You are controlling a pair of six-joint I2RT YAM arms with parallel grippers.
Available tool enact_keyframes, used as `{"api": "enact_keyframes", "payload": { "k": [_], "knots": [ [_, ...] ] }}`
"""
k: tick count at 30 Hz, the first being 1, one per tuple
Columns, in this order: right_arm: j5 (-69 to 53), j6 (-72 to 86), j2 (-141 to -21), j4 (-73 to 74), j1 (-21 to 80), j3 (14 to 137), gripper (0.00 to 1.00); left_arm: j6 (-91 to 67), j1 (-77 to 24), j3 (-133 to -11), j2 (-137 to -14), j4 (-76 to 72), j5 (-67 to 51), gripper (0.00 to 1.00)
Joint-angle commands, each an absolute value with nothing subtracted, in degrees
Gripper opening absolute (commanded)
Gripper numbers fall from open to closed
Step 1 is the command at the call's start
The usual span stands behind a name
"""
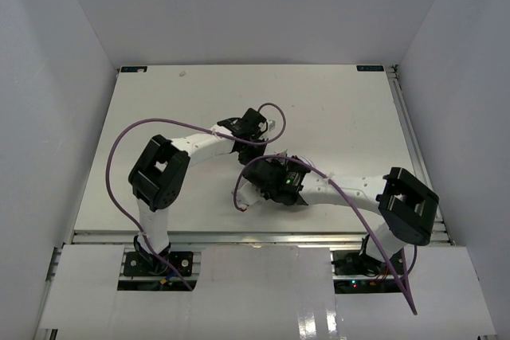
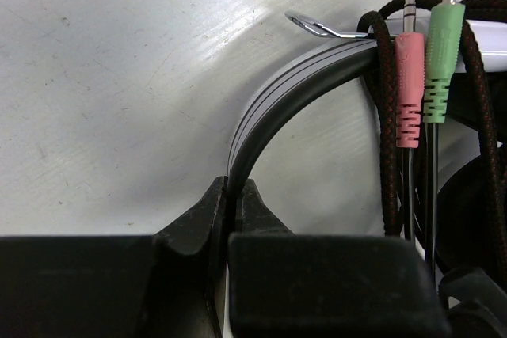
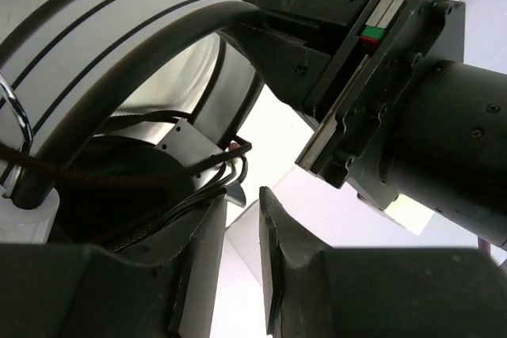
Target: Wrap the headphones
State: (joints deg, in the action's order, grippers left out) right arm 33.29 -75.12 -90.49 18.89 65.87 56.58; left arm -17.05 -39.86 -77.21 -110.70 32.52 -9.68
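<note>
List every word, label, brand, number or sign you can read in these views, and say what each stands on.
No readable text in any view.
headphones: plain stripes on the band, no brand.
pink plug and green plug: colour-coded only, no lettering.
pale label on the left arm's wrist: blank or too blurred to read.

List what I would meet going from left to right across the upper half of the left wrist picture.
headband → braided cable strand → pink plug → green plug → second braided strand
</note>
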Motion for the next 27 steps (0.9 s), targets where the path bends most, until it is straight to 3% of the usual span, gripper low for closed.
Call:
{"api": "enact_keyframes", "payload": {
  "k": [1,6,15,27],
  "knots": [
    [31.88,-76.52,-90.68,17.8,65.96,58.21,0.32,-18.32,-39.32,-76.16,-104.33,30.7,-14.33,0.0],
    [31.56,-75.33,-89.13,19.24,64.08,59.06,0.37,-19.42,-37.62,-74.88,-103.28,29.89,-15.03,0.13],
    [26.59,-72.66,-82.76,24.03,59.25,60.36,0.58,-20.88,-35.41,-74.62,-101.95,28.87,-16.3,0.4],
    [14.25,-65.83,-75.29,31.53,51.4,67.65,0.66,-22.24,-33.75,-75.15,-101.06,28.74,-16.09,0.44]
  ]
}}
